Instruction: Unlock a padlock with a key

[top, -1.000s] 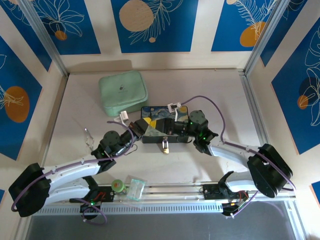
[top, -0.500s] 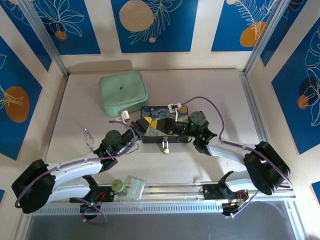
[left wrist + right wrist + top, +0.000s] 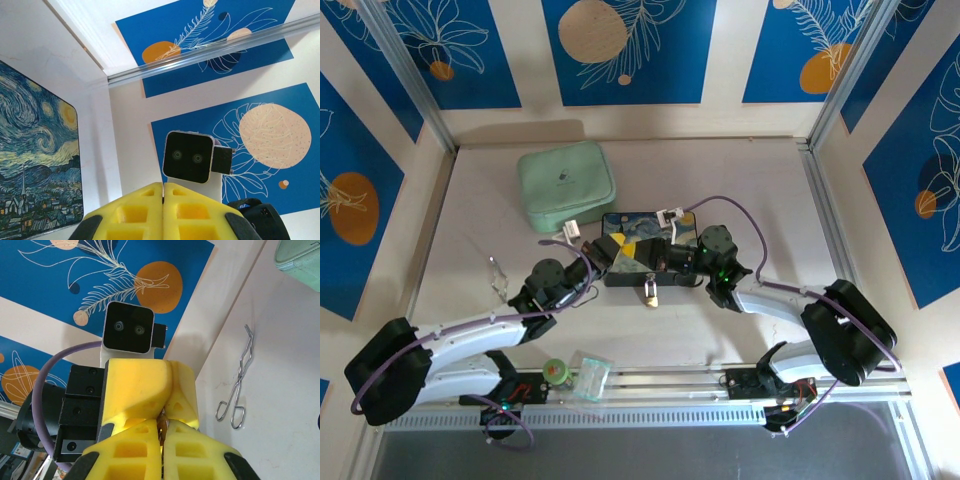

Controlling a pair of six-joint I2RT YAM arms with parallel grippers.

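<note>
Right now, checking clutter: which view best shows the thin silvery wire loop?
Right wrist: the thin silvery wire loop appears large, whole and sharply outlined. Top external shows the loop as a tiny faint glint.

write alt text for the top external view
Two robot arms meet at a starry-night box mid-table, left gripper and right gripper both shut. A brass padlock sits at the box's near edge; a mint case lies behind, a wire loop left.

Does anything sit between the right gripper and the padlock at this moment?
Nothing visible does. In the top view the padlock lies at the painted box's near edge, and the right gripper sits just behind it over the box, nothing between them.
</note>
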